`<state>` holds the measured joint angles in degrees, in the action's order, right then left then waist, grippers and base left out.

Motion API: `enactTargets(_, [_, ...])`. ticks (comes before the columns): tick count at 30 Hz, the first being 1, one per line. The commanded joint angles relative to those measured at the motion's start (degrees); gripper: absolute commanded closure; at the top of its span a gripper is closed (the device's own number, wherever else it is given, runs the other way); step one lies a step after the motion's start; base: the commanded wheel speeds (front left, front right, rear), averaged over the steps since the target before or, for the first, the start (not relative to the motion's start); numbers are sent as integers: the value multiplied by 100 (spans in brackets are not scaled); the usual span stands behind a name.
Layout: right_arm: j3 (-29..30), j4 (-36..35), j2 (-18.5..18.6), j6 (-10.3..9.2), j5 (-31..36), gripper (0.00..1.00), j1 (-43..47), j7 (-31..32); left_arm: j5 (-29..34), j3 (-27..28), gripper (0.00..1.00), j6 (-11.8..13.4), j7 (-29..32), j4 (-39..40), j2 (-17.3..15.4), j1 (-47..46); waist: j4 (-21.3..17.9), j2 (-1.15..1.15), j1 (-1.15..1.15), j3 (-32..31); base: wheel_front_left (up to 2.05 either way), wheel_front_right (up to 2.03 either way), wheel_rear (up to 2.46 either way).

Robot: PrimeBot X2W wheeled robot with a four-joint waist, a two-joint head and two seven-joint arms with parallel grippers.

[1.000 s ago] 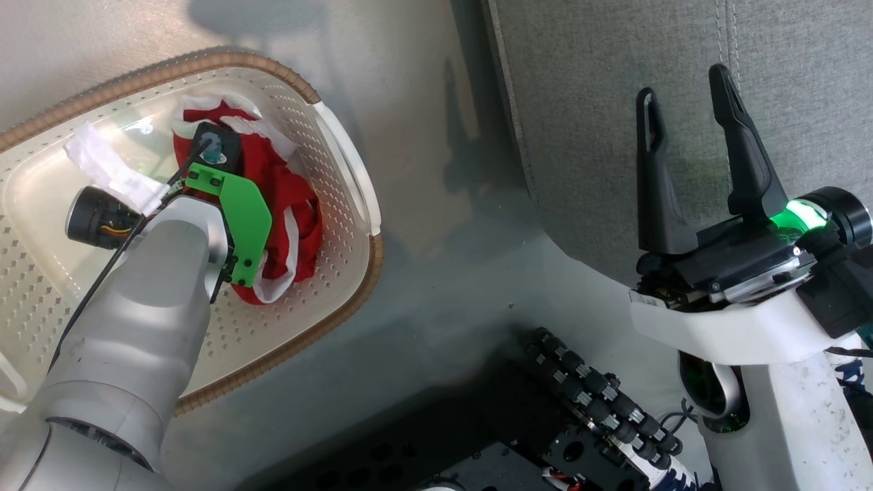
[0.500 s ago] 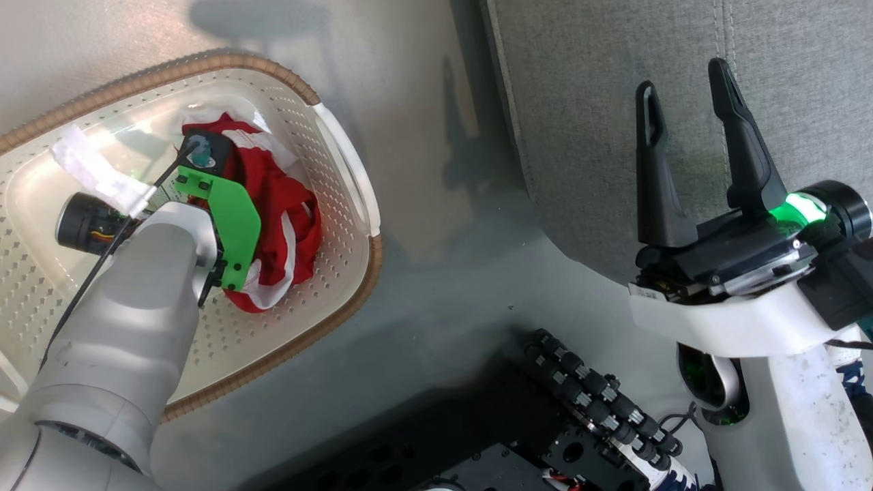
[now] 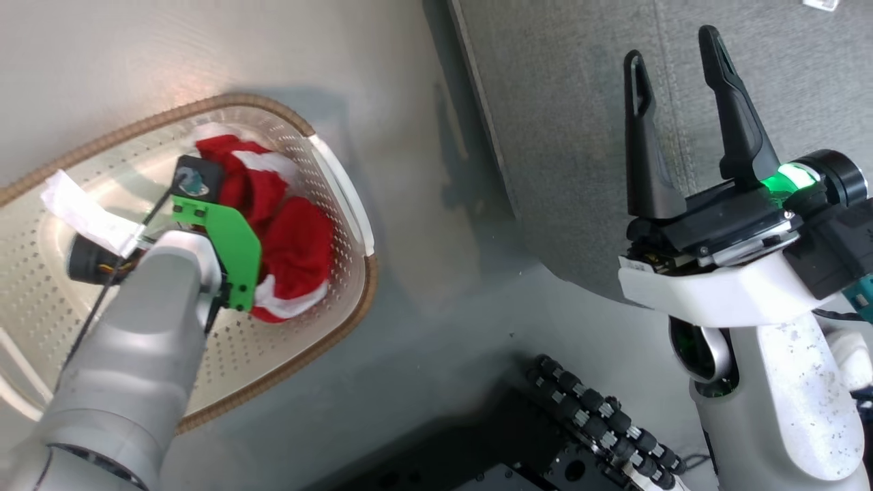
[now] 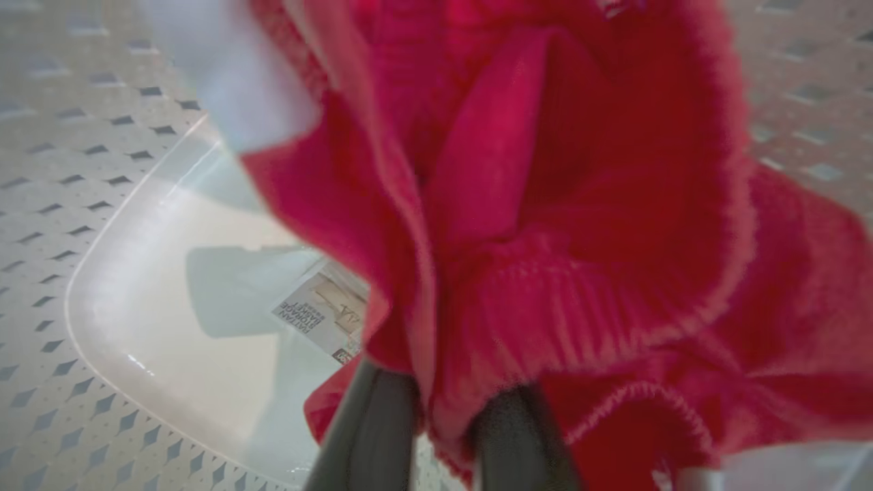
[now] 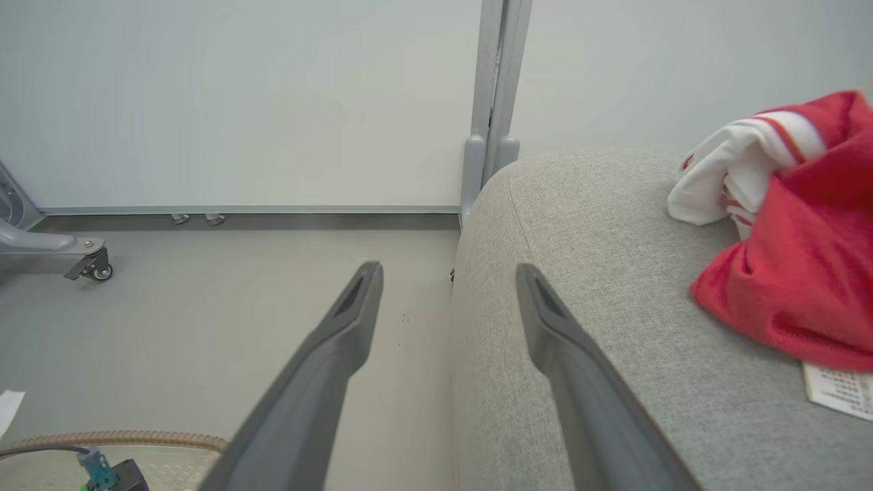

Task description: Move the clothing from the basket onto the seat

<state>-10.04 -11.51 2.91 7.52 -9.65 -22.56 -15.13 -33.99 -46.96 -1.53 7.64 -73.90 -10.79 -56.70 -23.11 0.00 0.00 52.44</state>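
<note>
left hand [image 4: 443, 392] is down in the basket [image 3: 369, 273], clenched on a fold of the red garment [image 3: 297, 252] by its right rim, ready to lift I'd guess, right hand [image 3: 672, 44] hanging wide open over the seat [image 3: 559, 136] where the other garment [image 5: 805, 273] lies

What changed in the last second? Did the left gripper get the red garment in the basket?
Yes: the left gripper closed on the red garment, which has bunched up from a flatter heap inside the basket. The head camera shifted too, so the basket only looks displaced. Unchanged: the right gripper, open at the edge of the seat.
</note>
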Motion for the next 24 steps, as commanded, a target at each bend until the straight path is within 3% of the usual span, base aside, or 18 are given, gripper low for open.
enactTargets(1, [-5, 47, -3, -6, 92, 0, 41, -3, -50, 20, 100, -39, -75, 8, 56, 114, 275, 0, 0, -561, 0, 0, 0])
enactTargets(10, [60, 307, 5, -6, 386, 0, 398, -3, -337, 155, 100, -311, -712, 7, 337, 630, 615, 0, 0, -1941, 0, 0, 0])
enactTargets(24, [11, 641, 407, -6, 347, 0, 1211, -3, -912, 392, 100, -595, -1870, 212, 623, 1396, 1237, 0, 0, -3794, 0, 0, 0])
